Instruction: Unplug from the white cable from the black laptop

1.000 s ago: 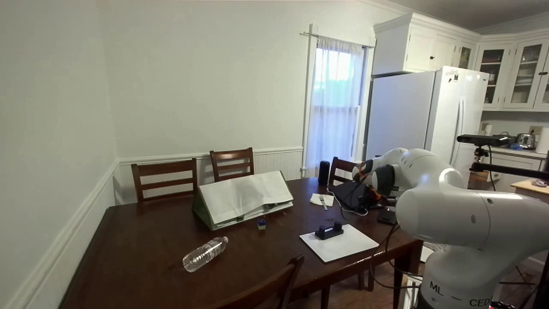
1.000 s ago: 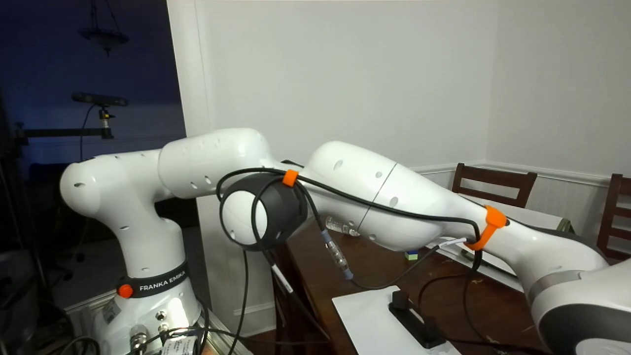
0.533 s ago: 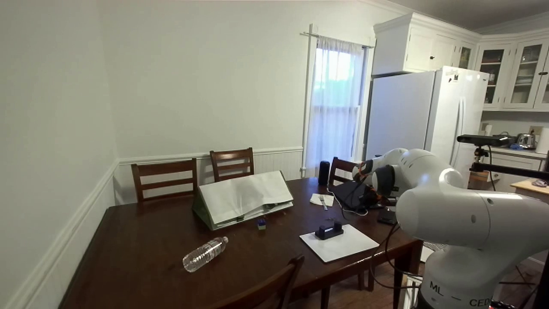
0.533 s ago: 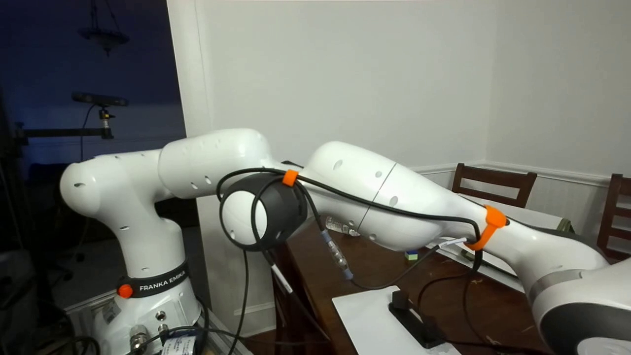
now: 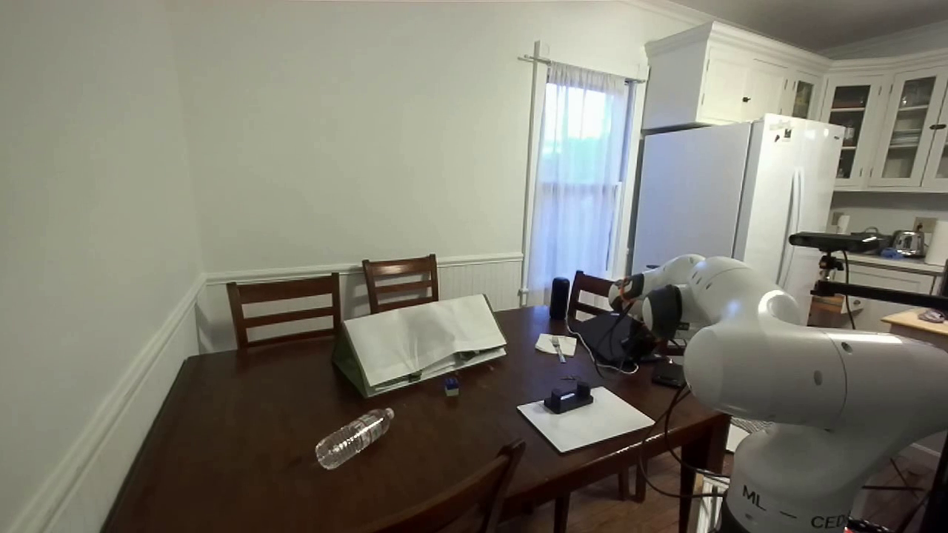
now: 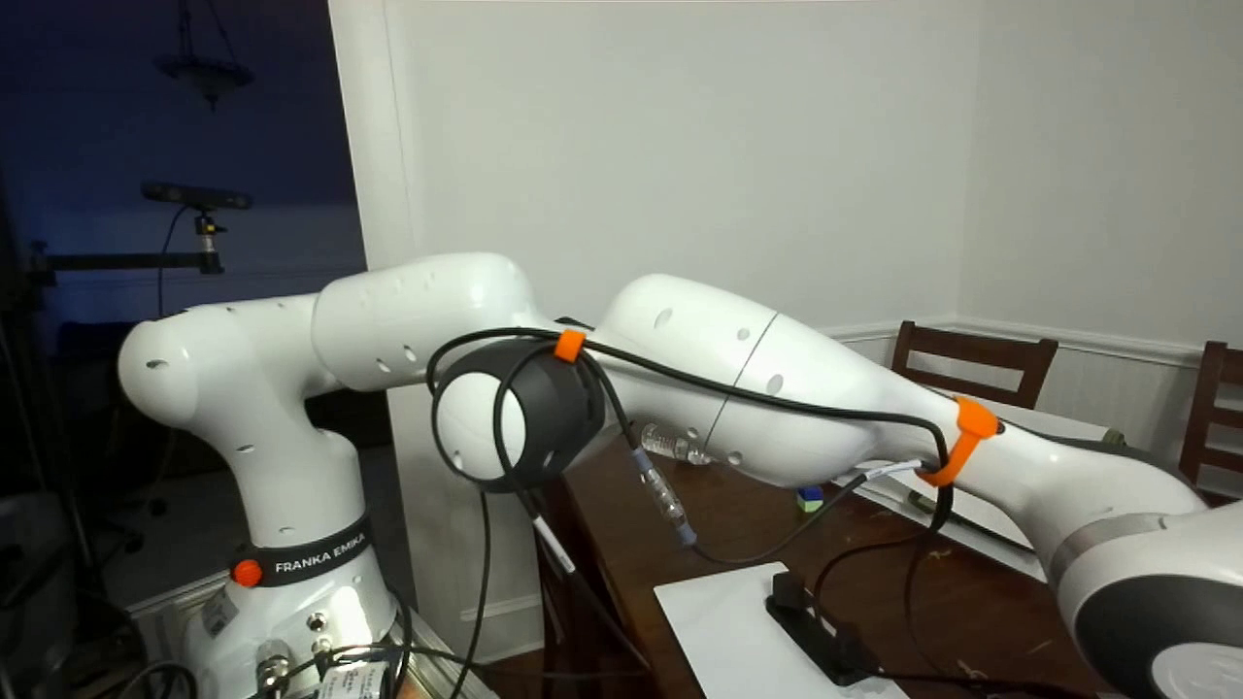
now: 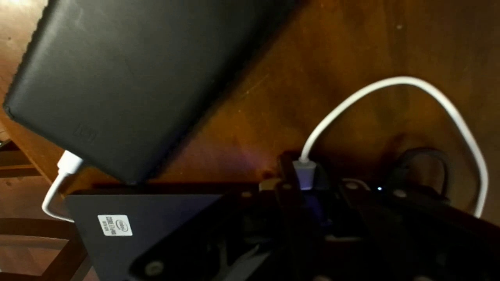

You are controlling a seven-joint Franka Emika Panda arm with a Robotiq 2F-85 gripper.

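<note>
The black laptop (image 7: 164, 210) is a dark slab with a small Intel sticker, at the bottom of the wrist view. In an exterior view the laptop (image 5: 609, 334) lies at the table's right end, partly behind my arm. The white cable (image 7: 404, 80) curves over the table to a pale plug (image 7: 305, 175) at the laptop's edge line. My gripper (image 7: 308, 173) has its dark fingers close on both sides of this plug and appears shut on it. The picture is too dark there to tell whether the plug sits in the port.
A black leather-like slab (image 7: 136, 78) with a white connector (image 7: 68, 162) lies beside the laptop. A dark cable (image 7: 427, 154) is at right. A white plate (image 5: 600, 433) with a black holder, a napkin (image 5: 548, 343) with a fork, and a black cylinder (image 5: 559, 298) stand nearby.
My forearm and wrist have shifted slightly outward. In an exterior view the laptop and the white cable have shifted a little to the right, and the laptop looks turned or tilted.
</note>
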